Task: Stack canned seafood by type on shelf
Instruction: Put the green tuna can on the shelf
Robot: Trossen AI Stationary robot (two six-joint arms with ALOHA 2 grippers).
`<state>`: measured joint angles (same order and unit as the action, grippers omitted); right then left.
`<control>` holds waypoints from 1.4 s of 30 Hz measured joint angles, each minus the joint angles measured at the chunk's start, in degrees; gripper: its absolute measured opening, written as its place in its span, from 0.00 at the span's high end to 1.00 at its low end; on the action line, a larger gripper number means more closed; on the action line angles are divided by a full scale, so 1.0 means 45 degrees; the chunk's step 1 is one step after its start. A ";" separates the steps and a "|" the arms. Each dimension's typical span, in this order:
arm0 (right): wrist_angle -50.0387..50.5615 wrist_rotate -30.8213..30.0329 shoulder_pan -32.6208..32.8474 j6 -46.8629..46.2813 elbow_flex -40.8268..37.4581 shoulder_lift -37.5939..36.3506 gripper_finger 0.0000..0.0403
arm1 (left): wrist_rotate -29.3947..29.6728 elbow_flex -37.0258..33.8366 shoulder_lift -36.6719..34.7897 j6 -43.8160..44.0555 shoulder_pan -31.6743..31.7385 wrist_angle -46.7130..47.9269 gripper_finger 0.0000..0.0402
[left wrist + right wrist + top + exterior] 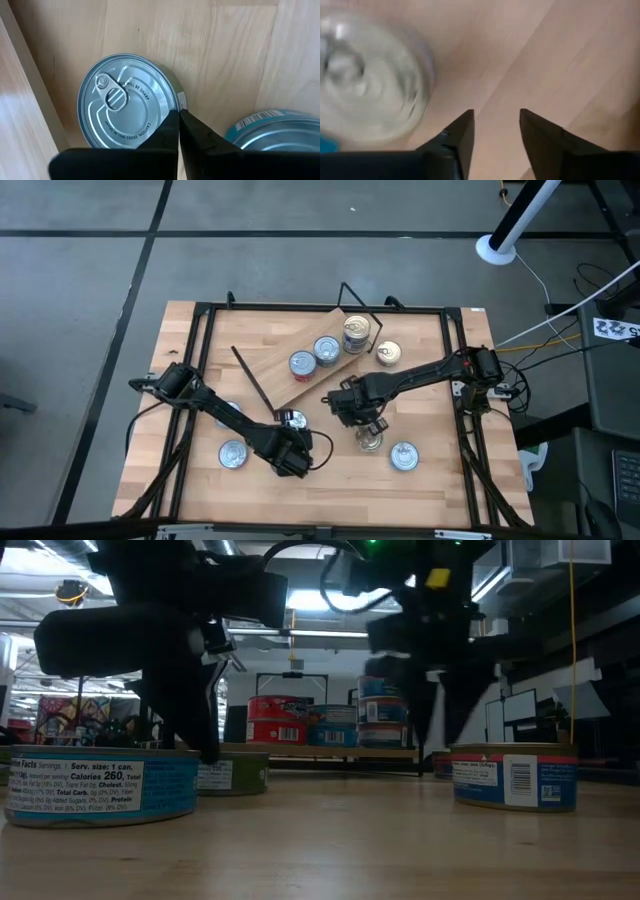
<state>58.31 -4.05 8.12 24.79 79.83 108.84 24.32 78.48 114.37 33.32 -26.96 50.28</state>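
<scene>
The shelf point(290, 375) is a light wood plank lying askew at the table's middle. On it stand silver-lidded tins point(302, 363) point(326, 350) and a stack point(356, 332); a gold-lidded tin point(388, 354) stands on the table beside the plank. My left gripper point(179, 116), shut, points slanting down at the rim of a silver-lidded tin point(127, 102) that stands flat on the table beside the plank. A blue-labelled tin point(275, 130) stands close by. My right gripper point(495, 125) hangs open over bare wood, fingers pointing down. A blurred pale-lidded tin point(370, 80) lies beside it, not between its fingers. My left gripper has its shut fingertips point(172, 125) over the rim point(172, 97) of the silver-lidded tin, on the side away from the pull tab. They come slanting from above. I cannot tell whether they touch it. The tin stands flat on the table.
More tins stand on the table near the front: one at the left point(233, 454), one under the right arm point(369, 442), one to its right point(404, 456). A black tube frame point(200, 320) borders the tabletop. The shelf's black wire ends point(255, 385) point(360, 295) stick out.
</scene>
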 joint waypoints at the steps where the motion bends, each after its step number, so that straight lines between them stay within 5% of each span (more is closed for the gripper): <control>1: 0.0376 0.0004 0.0000 0.0063 0.0000 0.0000 0.65 | 0.0000 0.0000 0.0000 0.0030 0.0000 -0.0004 1.00; 11: 0.0472 0.0261 -0.0517 0.0005 -0.1657 -0.2876 0.83 | 0.0044 0.0005 0.0000 0.0868 0.0000 -0.0046 1.00; 19: -0.7218 0.1640 -0.0962 -0.0318 -0.6639 -0.6460 0.88 | 0.0068 0.0005 0.0000 0.1615 0.0000 -0.0091 1.00; 26: -1.3035 0.1917 -0.0976 -0.0819 -0.8670 -0.6241 0.88 | 0.0083 0.0010 0.0000 0.1652 0.0034 -0.0349 1.00; 42: -1.4709 0.1922 -0.0976 -0.0789 -0.8573 -0.5824 0.88 | 0.0063 0.0010 0.0000 0.1618 0.0102 -0.0801 1.00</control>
<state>-7.88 4.60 3.73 21.23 41.25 82.63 24.60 78.52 114.37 40.60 -26.50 46.68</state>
